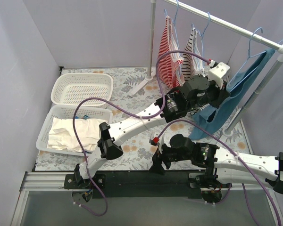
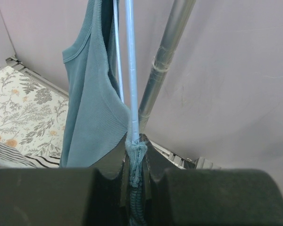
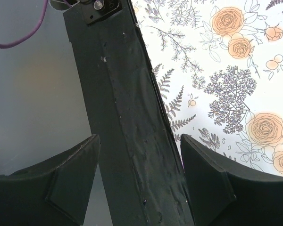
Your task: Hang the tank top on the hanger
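Note:
The teal tank top point(image 1: 239, 89) hangs at the right end of the rack on the light-blue wire hanger point(image 1: 257, 38). My left gripper point(image 1: 224, 95) is stretched up to it and is shut on a bunched edge of the tank top point(image 2: 135, 162), right where the hanger wire point(image 2: 131, 70) meets the fabric. The rest of the tank top hangs to the left in the left wrist view point(image 2: 87, 103). My right gripper point(image 1: 156, 165) is open and empty, low at the table's front edge. In its wrist view point(image 3: 139, 141) the fingers straddle a black bar point(image 3: 132, 117) without touching it.
The metal rack rail point(image 1: 217, 20) and its slanted leg point(image 2: 164, 56) stand at the back right. A red-and-white striped top point(image 1: 169, 47) and a black-and-white striped top point(image 1: 192, 52) hang on it. Two white baskets point(image 1: 62, 87) sit at the left, the near one point(image 1: 56, 112) holding white cloths. A floral cloth point(image 3: 226, 70) covers the table.

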{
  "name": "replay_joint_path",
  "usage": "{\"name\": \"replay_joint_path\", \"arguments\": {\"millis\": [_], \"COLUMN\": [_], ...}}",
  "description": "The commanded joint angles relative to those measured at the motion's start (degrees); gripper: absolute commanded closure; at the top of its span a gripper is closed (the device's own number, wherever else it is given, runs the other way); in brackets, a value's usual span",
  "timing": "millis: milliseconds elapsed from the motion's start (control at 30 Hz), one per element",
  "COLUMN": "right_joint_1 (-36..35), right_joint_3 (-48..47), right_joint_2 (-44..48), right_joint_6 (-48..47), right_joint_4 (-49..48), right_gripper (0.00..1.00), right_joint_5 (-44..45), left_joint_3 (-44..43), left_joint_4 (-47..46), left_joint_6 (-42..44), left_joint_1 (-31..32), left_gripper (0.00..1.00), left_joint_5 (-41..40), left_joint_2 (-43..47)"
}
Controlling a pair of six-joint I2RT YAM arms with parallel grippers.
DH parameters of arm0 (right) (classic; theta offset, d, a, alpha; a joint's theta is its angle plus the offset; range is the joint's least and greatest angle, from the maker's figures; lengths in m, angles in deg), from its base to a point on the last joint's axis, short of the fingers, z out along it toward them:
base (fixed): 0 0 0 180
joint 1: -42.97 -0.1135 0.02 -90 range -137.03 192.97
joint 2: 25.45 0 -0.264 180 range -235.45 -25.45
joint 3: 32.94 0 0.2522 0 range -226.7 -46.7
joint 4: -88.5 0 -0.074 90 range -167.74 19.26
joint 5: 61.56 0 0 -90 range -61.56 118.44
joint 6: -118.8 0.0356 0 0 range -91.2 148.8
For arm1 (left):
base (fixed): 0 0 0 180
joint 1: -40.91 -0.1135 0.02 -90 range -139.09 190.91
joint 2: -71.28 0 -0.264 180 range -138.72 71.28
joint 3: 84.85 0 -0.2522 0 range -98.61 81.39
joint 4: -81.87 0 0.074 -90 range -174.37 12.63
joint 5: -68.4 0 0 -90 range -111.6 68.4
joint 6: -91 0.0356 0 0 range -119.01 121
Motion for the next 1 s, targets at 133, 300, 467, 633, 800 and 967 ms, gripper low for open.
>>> {"name": "replay_joint_path", "arguments": {"millis": [133, 300, 467, 633, 800, 967], "right_joint_1": [-0.6, -0.7, -0.8, -0.9, -1.1, -1.1], "right_joint_3": [-2.8, -2.9, -3.1, -3.3, -2.9, -3.0], "right_joint_2": [-0.1, -0.2, -0.9, -1.4, -0.7, -0.9], "right_joint_6": [0.7, 0.9, 0.8, 0.8, 1.1, 0.9], "right_joint_4": [-2.9, -2.8, -3.0, -3.0, -2.9, -2.8], "right_gripper": [0.24, 0.25, 0.25, 0.25, 0.25, 0.25], "right_joint_5": [1.2, 1.4, 1.5, 1.4, 1.9, 2.2], "left_joint_3": [-3.3, -3.3, -3.4, -3.6, -3.4, -1.3], "left_joint_4": [-5.0, -5.4, -5.6, -6.5, -6.4, -6.5], "left_joint_6": [-1.6, -1.8, -2.1, -3.1, -3.8, -3.7], "left_joint_1": [-1.3, -1.6, -1.9, -2.6, -2.9, -3.1], "left_gripper": [1.0, 1.0, 1.0, 1.0, 1.0, 0.77], "left_joint_5": [4.6, 5.2, 5.5, 5.7, 7.8, 7.8], "left_joint_2": [-1.1, -1.5, -1.7, -2.2, -2.5, -0.8]}}
